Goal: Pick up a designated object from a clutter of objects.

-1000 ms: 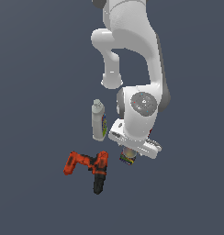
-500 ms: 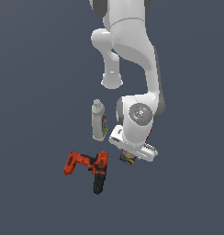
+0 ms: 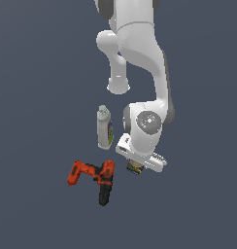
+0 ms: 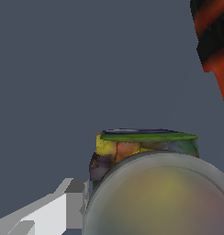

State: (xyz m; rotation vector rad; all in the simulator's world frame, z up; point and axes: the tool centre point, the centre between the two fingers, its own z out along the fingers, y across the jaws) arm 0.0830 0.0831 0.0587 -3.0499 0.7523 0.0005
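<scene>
We've dropped lower since a second ago, the wrist now right down over the can [image 3: 135,168]. The can is just right of the drill [image 3: 97,178] and below the bottle [image 3: 105,127] in the exterior view; it stands upright. The arm folds steeply down, gripper [image 3: 138,165] at the can; clenched or released, we cannot tell.
</scene>
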